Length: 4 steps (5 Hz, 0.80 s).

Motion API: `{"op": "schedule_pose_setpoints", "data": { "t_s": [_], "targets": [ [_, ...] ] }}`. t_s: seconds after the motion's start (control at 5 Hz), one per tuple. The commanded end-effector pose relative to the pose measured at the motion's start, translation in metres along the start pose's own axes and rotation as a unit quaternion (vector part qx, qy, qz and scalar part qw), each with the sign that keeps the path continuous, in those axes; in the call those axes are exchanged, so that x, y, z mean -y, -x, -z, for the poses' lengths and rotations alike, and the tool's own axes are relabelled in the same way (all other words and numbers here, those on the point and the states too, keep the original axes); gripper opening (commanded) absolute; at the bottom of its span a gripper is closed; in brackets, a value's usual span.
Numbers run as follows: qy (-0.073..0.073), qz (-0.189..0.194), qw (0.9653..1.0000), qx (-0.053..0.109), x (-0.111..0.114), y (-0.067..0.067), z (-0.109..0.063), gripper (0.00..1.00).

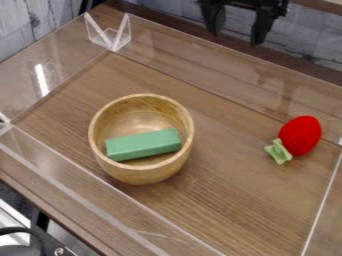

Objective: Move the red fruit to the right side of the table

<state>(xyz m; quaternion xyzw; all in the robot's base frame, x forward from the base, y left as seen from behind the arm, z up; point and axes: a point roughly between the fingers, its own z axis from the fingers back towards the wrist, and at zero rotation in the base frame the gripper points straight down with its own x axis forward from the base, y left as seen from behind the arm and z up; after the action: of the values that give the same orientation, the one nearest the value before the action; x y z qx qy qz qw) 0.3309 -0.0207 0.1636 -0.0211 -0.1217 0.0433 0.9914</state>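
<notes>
The red fruit (299, 135) lies on the table (227, 190) near its right wall, its green leafy end (278, 152) pointing toward the front left. Nothing touches it. My gripper (238, 28) hangs high at the top of the view, far behind and to the left of the fruit. Its two dark fingers (263, 27) point down, spread apart, with nothing between them. The gripper is open.
A round wooden bowl (142, 137) sits left of centre with a green rectangular block (143, 145) inside. Low clear plastic walls (318, 225) border the tabletop. A clear plastic bracket (108, 33) stands at the back left corner.
</notes>
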Motion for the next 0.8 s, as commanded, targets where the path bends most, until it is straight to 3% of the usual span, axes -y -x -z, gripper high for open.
{"op": "schedule_pose_setpoints", "data": {
  "t_s": [0.0, 0.4, 0.6],
  "targets": [
    [0.001, 0.0, 0.9999, 0.016, 0.002, 0.003, -0.003, 1.0],
    [0.014, 0.076, 0.997, 0.002, 0.009, -0.003, 0.029, 1.0],
    [0.015, 0.106, 0.9942, 0.008, 0.004, -0.011, 0.037, 1.0]
  ]
}}
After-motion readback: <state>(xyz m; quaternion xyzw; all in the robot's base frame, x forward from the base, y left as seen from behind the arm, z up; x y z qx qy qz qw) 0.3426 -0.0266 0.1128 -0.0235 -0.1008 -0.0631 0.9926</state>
